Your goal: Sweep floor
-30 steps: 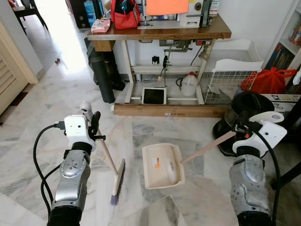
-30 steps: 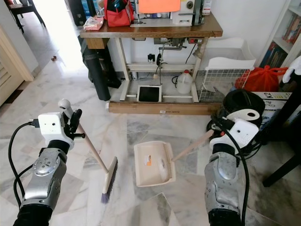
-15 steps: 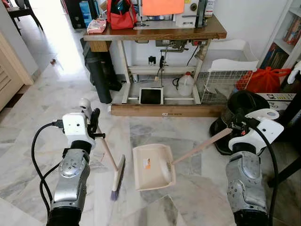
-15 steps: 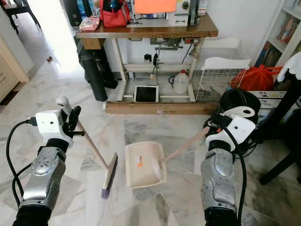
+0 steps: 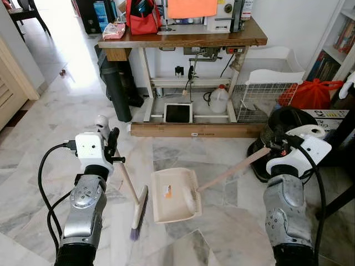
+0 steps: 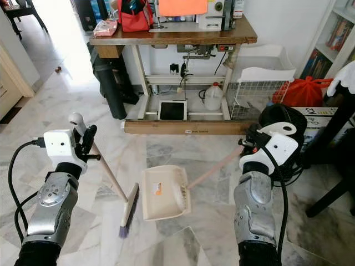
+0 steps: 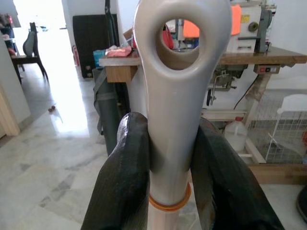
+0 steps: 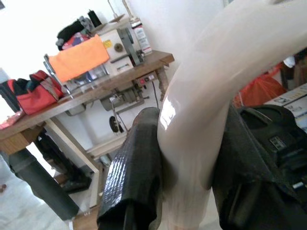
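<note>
A broom (image 5: 138, 206) rests its bristles on the marble floor (image 5: 44, 166) just beside a cream dustpan (image 5: 172, 195), before a sewing table (image 5: 183, 40). The left gripper (image 7: 168, 167) clenches the broom's handle; the right gripper (image 8: 184, 163) clamps the dustpan's handle.

1. White cardboard box (image 5: 331, 115) behind the black round appliance (image 5: 283, 133), far right: black print reads "K2", partly cut off.
2. Orange sticker on the cream plastic dustpan (image 5: 173, 195): too small to read.

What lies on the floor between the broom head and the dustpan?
Nothing: the left eye view shows bare marble between the broom head and the dustpan.
</note>
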`<state>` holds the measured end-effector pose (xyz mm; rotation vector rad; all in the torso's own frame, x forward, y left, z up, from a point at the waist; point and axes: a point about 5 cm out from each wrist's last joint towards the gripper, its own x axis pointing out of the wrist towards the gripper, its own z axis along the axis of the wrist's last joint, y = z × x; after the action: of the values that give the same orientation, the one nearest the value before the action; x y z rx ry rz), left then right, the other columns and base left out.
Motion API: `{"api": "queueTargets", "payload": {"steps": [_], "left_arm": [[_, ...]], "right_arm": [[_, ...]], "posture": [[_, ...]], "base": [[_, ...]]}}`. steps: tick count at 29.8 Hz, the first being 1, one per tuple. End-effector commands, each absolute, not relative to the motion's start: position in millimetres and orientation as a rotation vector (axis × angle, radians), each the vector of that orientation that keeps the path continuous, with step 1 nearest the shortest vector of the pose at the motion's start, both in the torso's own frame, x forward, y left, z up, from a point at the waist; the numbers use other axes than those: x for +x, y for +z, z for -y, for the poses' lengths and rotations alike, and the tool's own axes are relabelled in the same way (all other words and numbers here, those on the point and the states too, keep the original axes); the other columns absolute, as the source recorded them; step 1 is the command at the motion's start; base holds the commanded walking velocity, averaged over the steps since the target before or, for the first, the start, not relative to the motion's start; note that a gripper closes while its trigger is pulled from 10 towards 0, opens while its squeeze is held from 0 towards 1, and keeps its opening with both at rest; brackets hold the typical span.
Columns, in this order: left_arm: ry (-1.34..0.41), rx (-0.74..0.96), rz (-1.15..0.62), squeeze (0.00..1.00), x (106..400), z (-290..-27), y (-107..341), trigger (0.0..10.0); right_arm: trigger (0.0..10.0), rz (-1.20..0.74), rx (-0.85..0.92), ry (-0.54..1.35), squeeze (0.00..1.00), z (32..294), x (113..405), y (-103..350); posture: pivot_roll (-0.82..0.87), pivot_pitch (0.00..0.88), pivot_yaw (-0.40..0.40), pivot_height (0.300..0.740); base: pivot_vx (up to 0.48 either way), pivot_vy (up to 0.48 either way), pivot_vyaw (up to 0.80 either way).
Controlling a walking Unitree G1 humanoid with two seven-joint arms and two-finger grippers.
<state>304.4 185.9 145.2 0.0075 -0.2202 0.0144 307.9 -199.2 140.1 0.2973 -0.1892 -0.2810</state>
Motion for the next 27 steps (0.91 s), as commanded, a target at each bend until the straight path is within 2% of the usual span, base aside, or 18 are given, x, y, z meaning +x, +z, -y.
{"api": "queueTargets", "payload": {"steps": [1,7,27], "left_arm": [[-0.001,0.033,0.270,0.00,304.4,-184.8,156.7,10.0],[-0.011,0.035,0.272,0.00,304.5,-180.8,156.6,10.0],[0.003,0.050,0.264,0.00,301.5,-182.2,155.9,10.0]], "right_arm": [[10.0,0.259,0.310,-0.248,0.00,195.8,311.1,158.1],[10.0,0.252,0.293,-0.258,0.00,196.6,306.6,154.4],[10.0,0.221,0.284,-0.252,0.00,193.1,304.9,149.3]], "posture": [[-0.02,0.000,0.014,0.740],[-0.02,0.000,0.016,0.740],[-0.01,0.000,0.014,0.740]], "base": [[0.000,0.000,0.00],[0.000,0.000,0.00],[0.000,0.000,0.79]]}}
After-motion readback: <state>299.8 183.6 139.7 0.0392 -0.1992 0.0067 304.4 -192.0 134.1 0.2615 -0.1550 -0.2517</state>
